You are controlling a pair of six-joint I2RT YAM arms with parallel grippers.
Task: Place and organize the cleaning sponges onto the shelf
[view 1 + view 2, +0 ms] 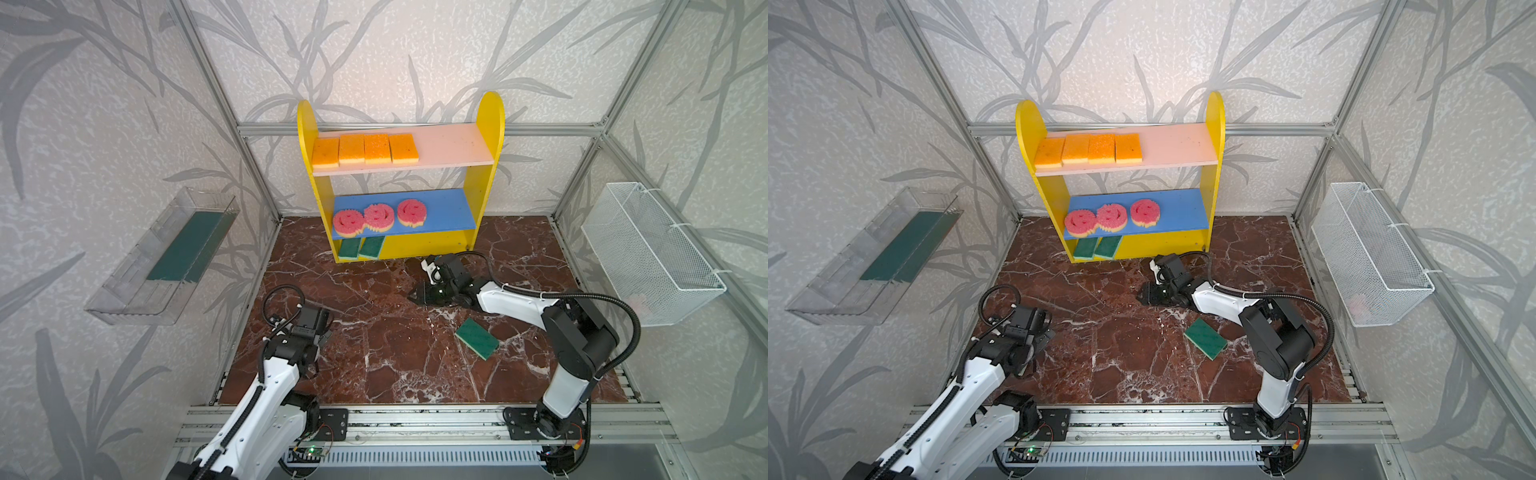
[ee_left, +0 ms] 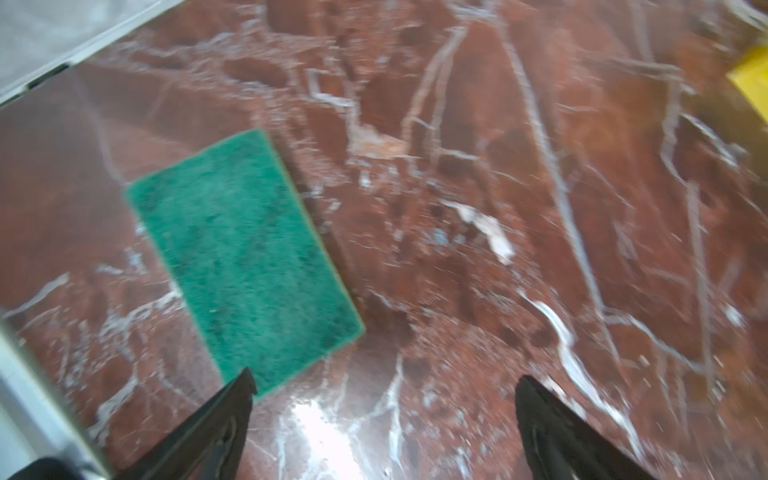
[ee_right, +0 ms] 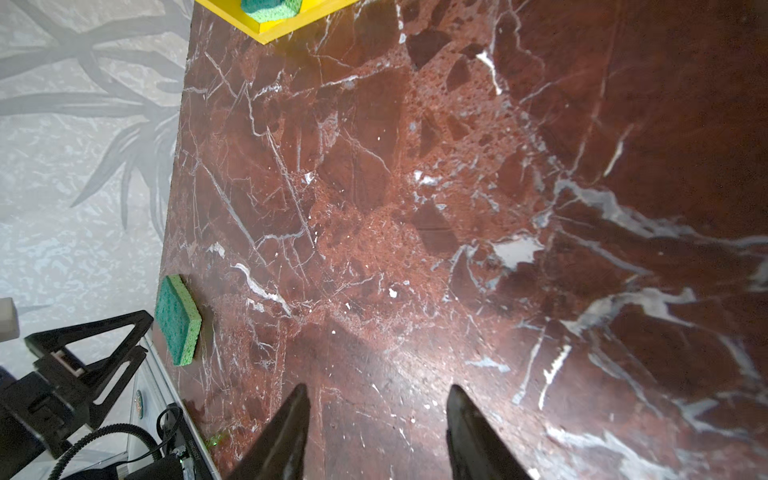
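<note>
The shelf (image 1: 490, 124) (image 1: 1216, 124) stands at the back. Four orange sponges (image 1: 365, 148) line its pink board, three pink smiley sponges (image 1: 376, 216) its blue board, and two green sponges (image 1: 360, 248) its yellow base. A green sponge (image 1: 477, 338) (image 1: 1205, 338) lies flat on the marble beside my right arm. Another green sponge (image 2: 245, 257) (image 3: 178, 320) lies by the table's left edge just in front of my left gripper (image 2: 386, 380) (image 1: 326, 328), which is open and empty; my arm hides this sponge in both top views. My right gripper (image 3: 379, 388) (image 1: 411, 296) hovers open and empty over bare marble before the shelf.
A clear plastic tray (image 1: 124, 299) on the left wall holds a long dark green strip (image 1: 187, 245). A white wire basket (image 1: 648, 257) hangs on the right wall. Metal frame rails border the marble table (image 1: 395, 365).
</note>
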